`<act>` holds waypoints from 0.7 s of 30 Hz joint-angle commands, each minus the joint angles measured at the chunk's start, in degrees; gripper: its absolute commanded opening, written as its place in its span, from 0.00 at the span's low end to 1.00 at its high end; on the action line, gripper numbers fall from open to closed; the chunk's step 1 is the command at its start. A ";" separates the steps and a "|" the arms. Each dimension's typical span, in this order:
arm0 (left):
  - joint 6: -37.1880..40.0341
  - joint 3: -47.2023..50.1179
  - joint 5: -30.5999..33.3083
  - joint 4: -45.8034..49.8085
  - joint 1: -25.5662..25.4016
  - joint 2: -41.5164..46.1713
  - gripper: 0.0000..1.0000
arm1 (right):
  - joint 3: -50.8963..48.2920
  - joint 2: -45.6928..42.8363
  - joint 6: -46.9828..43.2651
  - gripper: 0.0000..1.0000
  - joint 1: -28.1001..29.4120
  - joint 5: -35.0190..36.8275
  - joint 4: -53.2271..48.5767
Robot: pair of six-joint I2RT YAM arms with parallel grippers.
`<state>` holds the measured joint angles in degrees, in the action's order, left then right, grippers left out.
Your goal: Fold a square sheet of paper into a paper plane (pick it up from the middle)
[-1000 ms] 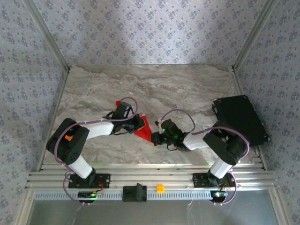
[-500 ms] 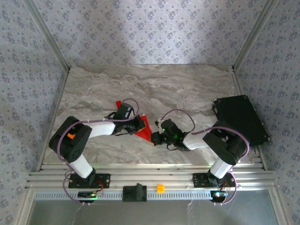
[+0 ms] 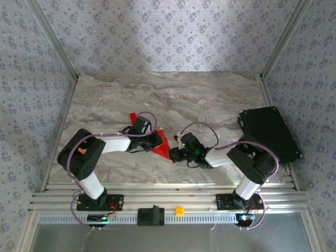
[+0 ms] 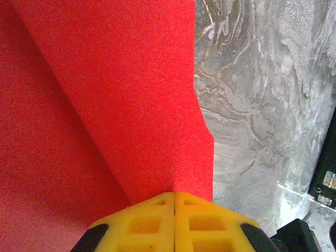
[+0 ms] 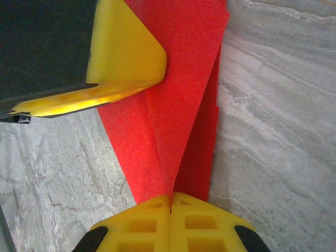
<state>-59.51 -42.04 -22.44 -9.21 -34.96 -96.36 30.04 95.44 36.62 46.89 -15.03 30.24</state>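
— Two claws, both pinching?
— No, only the right one. The right gripper (image 5: 171, 198) is pressing shut on the folded red sheet (image 3: 164, 146), well left of the black case (image 3: 269, 134), and the left gripper (image 4: 174, 197) is shut and pressing down on top of it.
— Why use both?
— Probably they're keeping the creases tight (ready for another fold).

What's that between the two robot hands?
A folded sheet of red paper spans the gap; the right hand pinches it and the shut left hand presses on it from above, seen from the top camera.
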 commanded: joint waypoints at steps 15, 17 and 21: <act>-0.14 -0.88 3.36 1.29 -0.22 -0.37 0.07 | 1.85 3.94 -0.15 0.00 -0.66 -4.06 -7.68; -0.02 -0.96 3.84 1.98 -0.20 -0.41 0.07 | 2.18 4.15 -0.15 0.00 -0.66 -4.46 -8.08; -0.05 -0.97 4.42 2.36 -0.22 -0.50 0.07 | 2.60 4.21 -0.13 0.00 -0.91 -4.84 -9.12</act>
<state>-59.64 -42.35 -19.81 -8.56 -35.00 -96.55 32.32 96.44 36.64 45.50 -18.63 27.03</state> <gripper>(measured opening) 0.068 0.052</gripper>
